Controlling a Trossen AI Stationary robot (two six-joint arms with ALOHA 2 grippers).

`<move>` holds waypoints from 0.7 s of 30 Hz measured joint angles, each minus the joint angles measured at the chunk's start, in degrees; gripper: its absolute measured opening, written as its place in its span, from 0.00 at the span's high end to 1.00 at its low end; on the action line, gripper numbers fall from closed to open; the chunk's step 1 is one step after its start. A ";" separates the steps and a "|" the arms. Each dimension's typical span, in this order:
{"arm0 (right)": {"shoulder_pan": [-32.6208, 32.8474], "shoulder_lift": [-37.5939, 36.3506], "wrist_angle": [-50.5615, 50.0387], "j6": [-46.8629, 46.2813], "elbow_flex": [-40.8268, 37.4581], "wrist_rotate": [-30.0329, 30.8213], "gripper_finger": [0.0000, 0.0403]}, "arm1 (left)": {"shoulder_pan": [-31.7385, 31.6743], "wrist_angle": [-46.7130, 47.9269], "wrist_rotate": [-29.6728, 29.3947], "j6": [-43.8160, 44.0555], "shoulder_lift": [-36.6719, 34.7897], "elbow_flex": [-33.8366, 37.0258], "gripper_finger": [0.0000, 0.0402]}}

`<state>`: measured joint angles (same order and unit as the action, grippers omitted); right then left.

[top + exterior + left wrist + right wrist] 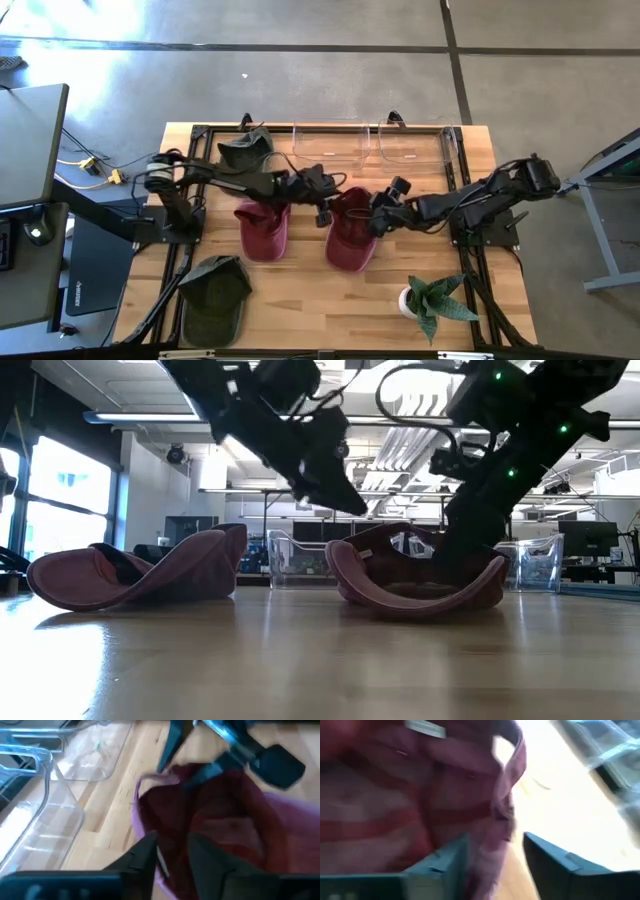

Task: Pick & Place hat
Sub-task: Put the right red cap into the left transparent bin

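The right gripper (378, 222) straddles the rim of the maroon cap (350, 240), fingers parted. The left gripper (326, 212) hovers spread at the cap's opposite edge.

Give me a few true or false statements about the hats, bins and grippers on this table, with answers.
1. Two red hats lie mid-table. True.
2. The plant stands between the red hats. False: it stands at the near right corner.
3. Both clear bins hold hats. False: both look empty.
4. The right gripper straddles a red hat's edge, fingers apart. True.
5. The left gripper is over a green hat. False: it is at the right red hat.
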<state>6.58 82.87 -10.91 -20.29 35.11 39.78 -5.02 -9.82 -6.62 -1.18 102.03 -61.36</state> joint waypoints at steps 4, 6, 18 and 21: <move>0.24 0.00 0.02 2.29 0.04 3.13 0.91 | 0.02 -0.25 -5.97 0.16 3.77 -1.66 0.57; 1.36 0.00 0.11 4.28 0.55 5.56 0.96 | 0.00 -1.17 -6.90 1.61 4.68 -3.06 0.52; 11.64 0.00 0.05 15.90 5.37 21.59 0.97 | 0.61 2.90 -19.82 3.12 7.09 -6.16 0.53; 12.94 0.00 0.43 16.30 5.42 25.39 0.93 | 1.69 2.82 -22.09 1.93 7.09 -6.20 0.64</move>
<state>19.52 82.87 -10.48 -3.99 40.53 65.17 -3.33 -7.00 -28.71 0.75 109.12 -67.57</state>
